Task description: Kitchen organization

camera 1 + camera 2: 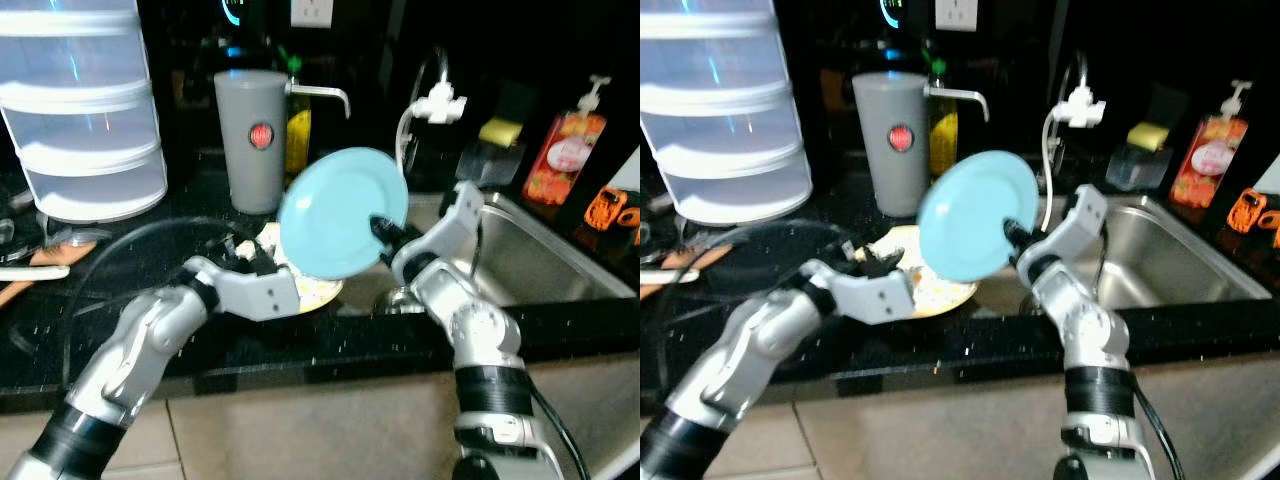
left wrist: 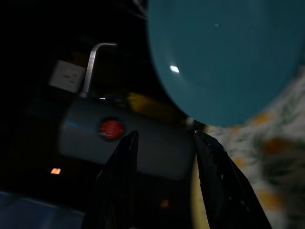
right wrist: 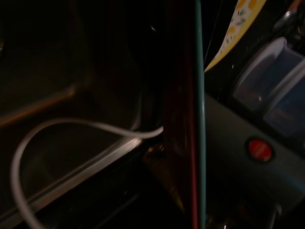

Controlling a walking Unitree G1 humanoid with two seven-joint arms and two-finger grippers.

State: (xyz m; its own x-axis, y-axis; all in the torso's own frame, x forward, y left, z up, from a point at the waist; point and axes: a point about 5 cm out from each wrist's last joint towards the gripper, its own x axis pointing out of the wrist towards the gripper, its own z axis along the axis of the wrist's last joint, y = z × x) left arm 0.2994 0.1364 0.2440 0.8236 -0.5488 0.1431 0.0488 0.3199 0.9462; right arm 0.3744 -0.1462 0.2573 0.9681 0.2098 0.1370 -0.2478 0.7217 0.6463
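The kitchen is dim, and the far wall is almost black. Light from near the camera makes the blue plate [image 1: 344, 213] and the stacked tubs [image 1: 85, 105] bright. Both wrist views are very dark and blurry. The black counter [image 1: 330, 340] sparkles with little specks.

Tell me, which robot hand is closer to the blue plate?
Right. The right gripper pinches the plate by its edge; the left gripper sits open, just below it, over the patterned plate.
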